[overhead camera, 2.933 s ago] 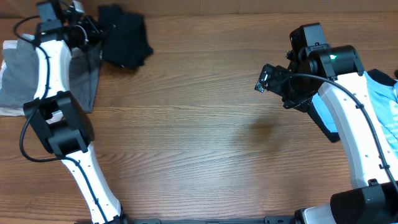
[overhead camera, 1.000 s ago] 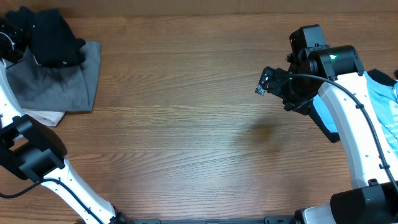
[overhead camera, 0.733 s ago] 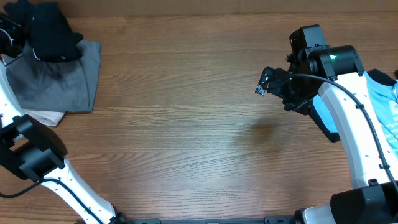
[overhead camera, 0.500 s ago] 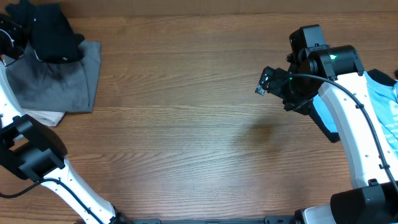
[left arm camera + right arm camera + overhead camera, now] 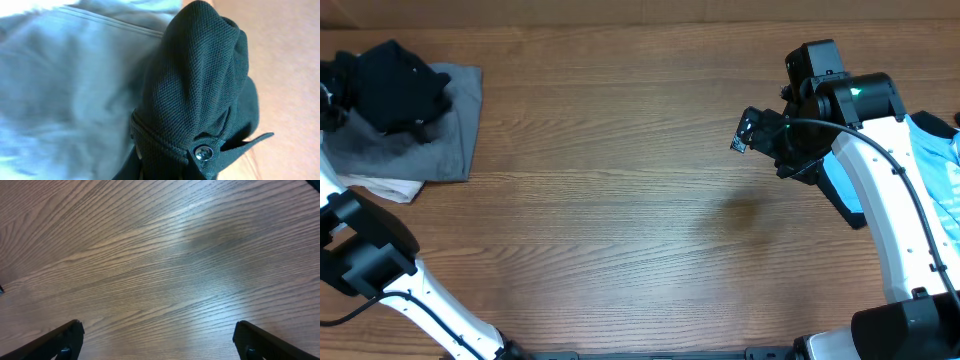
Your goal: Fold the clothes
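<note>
**Left jaws shut on the black garment (image 5: 200, 75); right jaws wide, empty.**
The left gripper (image 5: 340, 92) pinches this soft, limp woven cloth, bunched atop grey folded cloth (image 5: 445, 135) at the table (image 5: 620, 230) far-left edge; judged best gripped at hem or waistband. Left arm reaches back-left; the right gripper (image 5: 157, 335) hovers above bare wood.

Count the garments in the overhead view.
4: bunched black woven garment far left, atop a flat grey cloth; white fabric edge beneath the grey; light blue shirt at the right edge, partly hidden by the right arm. More may be off-frame.

Black garment (image 5: 390, 85) down onto grey pile (image 5: 455, 135)
</note>
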You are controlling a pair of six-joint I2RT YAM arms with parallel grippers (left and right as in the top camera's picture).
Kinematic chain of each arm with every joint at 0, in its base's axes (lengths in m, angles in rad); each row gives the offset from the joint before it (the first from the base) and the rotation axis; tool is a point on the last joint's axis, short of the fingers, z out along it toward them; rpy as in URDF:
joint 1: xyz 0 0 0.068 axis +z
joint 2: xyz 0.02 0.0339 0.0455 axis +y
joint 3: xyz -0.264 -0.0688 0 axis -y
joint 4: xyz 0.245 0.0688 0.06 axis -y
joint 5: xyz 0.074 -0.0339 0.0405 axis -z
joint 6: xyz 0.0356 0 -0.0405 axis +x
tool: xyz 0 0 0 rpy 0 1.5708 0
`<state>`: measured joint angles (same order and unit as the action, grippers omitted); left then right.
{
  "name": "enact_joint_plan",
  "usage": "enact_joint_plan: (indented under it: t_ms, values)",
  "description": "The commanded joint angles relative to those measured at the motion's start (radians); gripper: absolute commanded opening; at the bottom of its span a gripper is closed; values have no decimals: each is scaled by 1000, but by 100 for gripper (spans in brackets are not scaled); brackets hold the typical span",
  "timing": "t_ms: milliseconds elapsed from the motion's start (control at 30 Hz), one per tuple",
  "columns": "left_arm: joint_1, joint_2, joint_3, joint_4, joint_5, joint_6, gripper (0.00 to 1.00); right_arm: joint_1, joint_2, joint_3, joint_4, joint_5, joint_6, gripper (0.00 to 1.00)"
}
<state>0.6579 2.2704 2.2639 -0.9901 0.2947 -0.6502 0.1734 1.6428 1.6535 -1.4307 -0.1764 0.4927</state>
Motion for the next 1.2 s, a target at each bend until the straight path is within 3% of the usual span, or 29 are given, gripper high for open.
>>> enact_joint_plan:
  t_ms: [0,300,467,567,633,767,1167]
  values:
    - [17,-34,29,-10,-66,64,6,1,-27,27,4,0,-11,100]
    - [16,-34,-67,-21,-122,101,17,1,-27,27,4,0,-11,100]
    - [15,-34,-173,0,-121,101,45,1,-27,27,4,0,-11,100]
    - [15,-34,-235,10,-121,101,79,1,-27,27,4,0,-11,100]
    - [15,-34,-260,3,-122,101,90,1,-27,27,4,0,-11,100]
    - [15,-34,-264,-19,-149,101,95,1,-27,27,4,0,-11,100]
    - [17,-43,-172,-118,-228,106,95,1,-27,27,10,0,-23,100]
